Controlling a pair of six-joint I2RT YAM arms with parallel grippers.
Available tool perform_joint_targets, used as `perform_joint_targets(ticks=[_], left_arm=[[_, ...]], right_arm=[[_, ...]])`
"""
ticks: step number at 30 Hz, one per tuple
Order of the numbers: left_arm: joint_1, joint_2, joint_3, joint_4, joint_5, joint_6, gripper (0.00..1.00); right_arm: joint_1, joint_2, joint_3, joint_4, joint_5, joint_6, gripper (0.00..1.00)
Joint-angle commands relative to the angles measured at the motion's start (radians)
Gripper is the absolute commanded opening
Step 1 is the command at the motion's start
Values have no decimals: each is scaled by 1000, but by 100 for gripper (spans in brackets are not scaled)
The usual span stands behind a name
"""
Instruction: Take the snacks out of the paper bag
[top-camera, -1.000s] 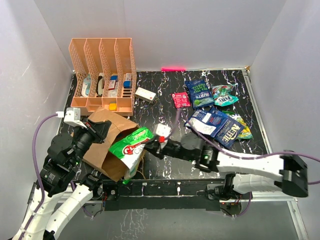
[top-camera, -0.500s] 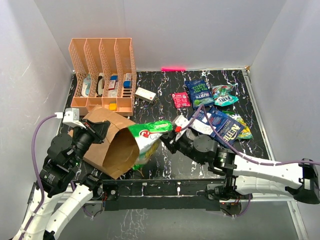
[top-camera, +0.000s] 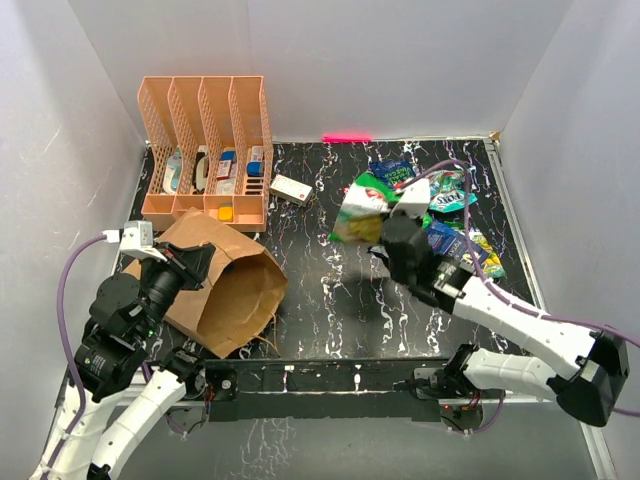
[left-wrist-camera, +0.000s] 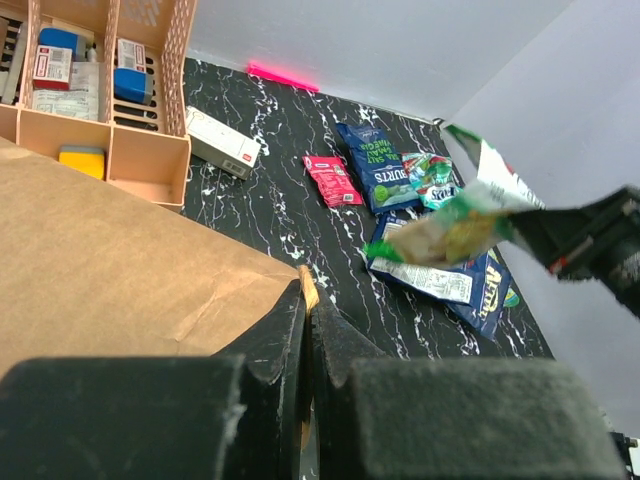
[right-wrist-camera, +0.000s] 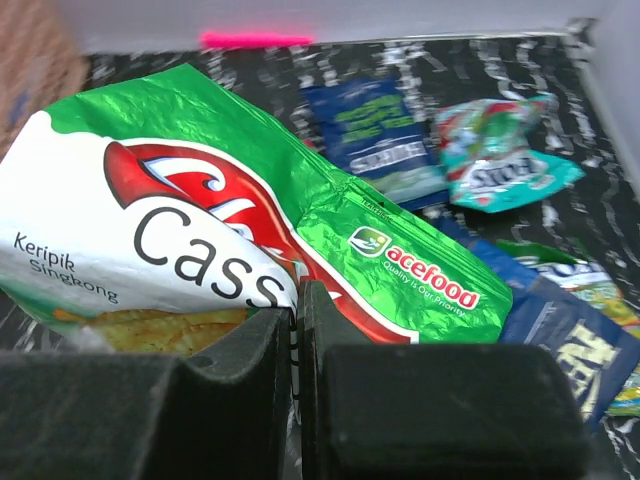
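Got my right gripper (right-wrist-camera: 297, 300) clamped on the green chip bag (top-camera: 360, 207), up in the air over the other snacks (top-camera: 465, 250) at the tabletop's far right. The left gripper (left-wrist-camera: 305, 300) pinches the paper bag (top-camera: 235, 285) rim, raised upper edge.

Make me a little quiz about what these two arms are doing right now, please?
1. True or false: the right gripper holds the green snack bag up in the air.
2. What is the left gripper pinching? A. the paper bag B. a snack packet C. nothing at all
3. What colour is the small packet lying beside the dark blue bag?

Key: 1 true; 2 A; 3 pink.
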Motion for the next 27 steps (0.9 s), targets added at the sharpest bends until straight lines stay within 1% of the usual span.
perform_joint_targets(ticks=[1,5,8,11,14,16,19,22,25,27], left_arm=[[-3,-2,-11,19,0,15,0],[-4,-16,-12,15,3,15,0],[-3,-33,-9,2,-5,18,0],[-3,-48,-8,-6,-16,22,0],[-3,-53,-9,-8,-27,27,0],[-3,-53,-8,-9,-30,30,0],[-4,-50,-9,-8,-27,30,0],[-4,-42,-7,-7,-23,31,0],[-3,-30,-6,-3,-20,36,0],[-3,-21,-2,0,-20,37,0]], right_arm=[[-218,60,121,11,-72,80,8],[-443,172,200,8,-248,140,8],[-535,248,264,21,-328,147,8],[-546,314,331,28,-445,96,8],[-547,349,357,19,-588,127,8],[-545,350,347,19,-714,157,8],[-542,344,323,1,-891,180,8],[-536,313,277,-36,-1002,229,8],[-530,270,182,26,-1168,264,8],[-530,260,122,65,-1233,301,8]])
